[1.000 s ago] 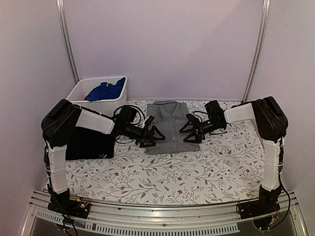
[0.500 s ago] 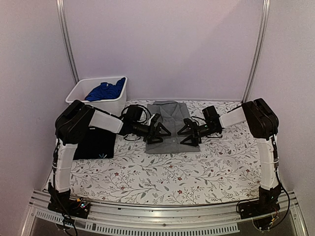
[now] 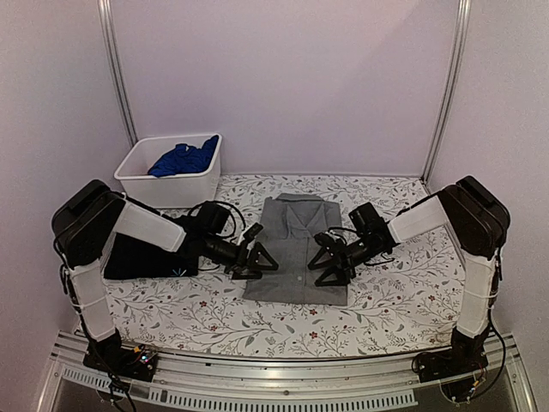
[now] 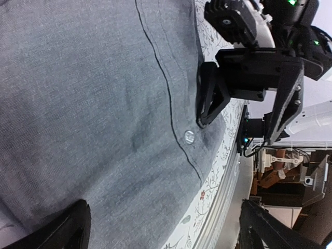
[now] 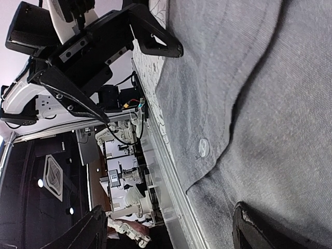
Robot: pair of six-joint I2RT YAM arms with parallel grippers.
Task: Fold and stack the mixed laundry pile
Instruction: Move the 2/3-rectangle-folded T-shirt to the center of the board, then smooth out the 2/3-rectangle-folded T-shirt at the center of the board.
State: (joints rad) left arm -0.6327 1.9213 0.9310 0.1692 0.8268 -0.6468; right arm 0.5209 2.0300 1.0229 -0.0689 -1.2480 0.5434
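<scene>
**Desk** (image 3: 386,300): floral cover. Bare strips run along the near edge.

**Grey collared shirt** (image 3: 296,249): lies flat at mid-desk, buttoned front up, collar toward the back wall. Its hem stops short of the near edge. The left and right sides are straight folds. The wrist views show the placket and one button (image 4: 189,137) close to the hem.

**Left end effector** (image 3: 264,253): jaws spread wide and low over the shirt's left side, gripping nothing. One finger (image 4: 62,233) lies against the cloth.

**Right end effector** (image 3: 319,260): jaws spread and empty, over the shirt's right half and facing the left one across the placket. One tip touches the cloth near the button.

**Black T-shirt** (image 3: 146,257): a folded block at the desk's left edge, partly under the left arm, with a small light mark (image 3: 178,272) at its near corner. It lies apart from the grey shirt.

**White bin** (image 3: 171,189): in the far-left corner.

**Blue garment** (image 3: 183,159): bunched inside the bin.
</scene>
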